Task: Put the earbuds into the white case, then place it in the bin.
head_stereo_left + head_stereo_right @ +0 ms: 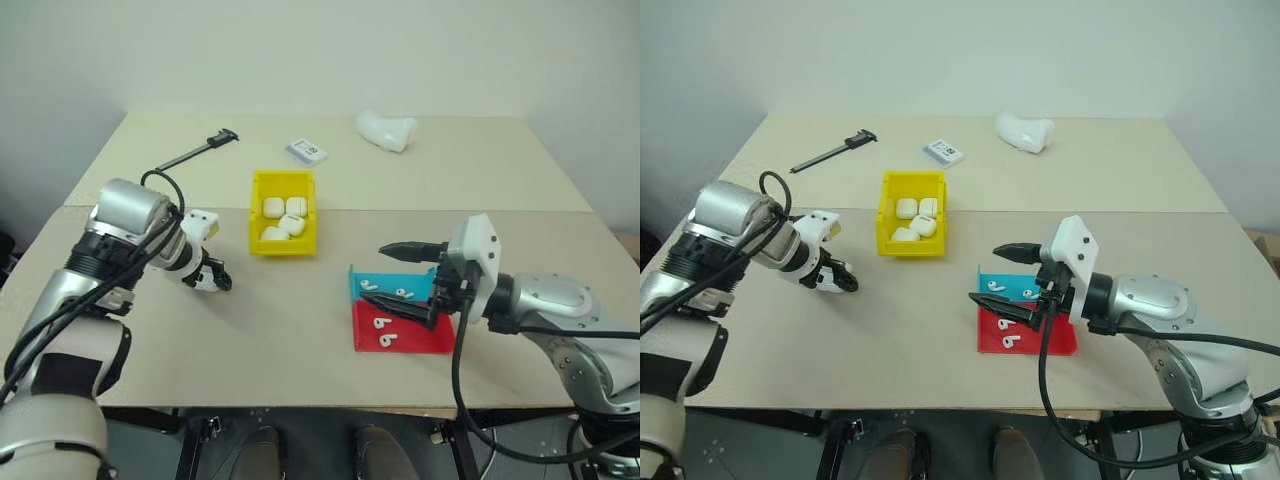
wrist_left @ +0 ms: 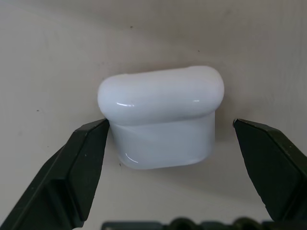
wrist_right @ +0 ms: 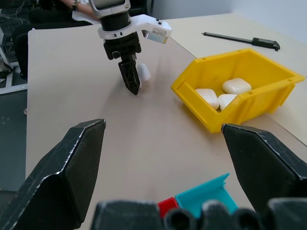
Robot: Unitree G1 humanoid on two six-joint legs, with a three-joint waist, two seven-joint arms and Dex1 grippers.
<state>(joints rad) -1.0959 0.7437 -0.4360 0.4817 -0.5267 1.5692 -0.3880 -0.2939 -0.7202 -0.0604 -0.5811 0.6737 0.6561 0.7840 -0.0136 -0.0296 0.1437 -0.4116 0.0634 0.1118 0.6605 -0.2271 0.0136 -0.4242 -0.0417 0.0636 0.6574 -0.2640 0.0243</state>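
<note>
Straddling a white case [image 2: 160,117] on the table [image 1: 300,320], my left gripper [image 2: 172,143] points down, fingers spread, one touching its side. Right gripper [image 1: 405,283] hangs spread over the trays, where earbuds [image 1: 383,332] lie. Bin [image 1: 281,211] sits between, holding four cases.

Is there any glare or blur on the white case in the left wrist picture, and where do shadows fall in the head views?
Left wrist view: small bright glints on the white case, edges sharp. Left eye view: a soft shadow on the table beside the left gripper.
</note>
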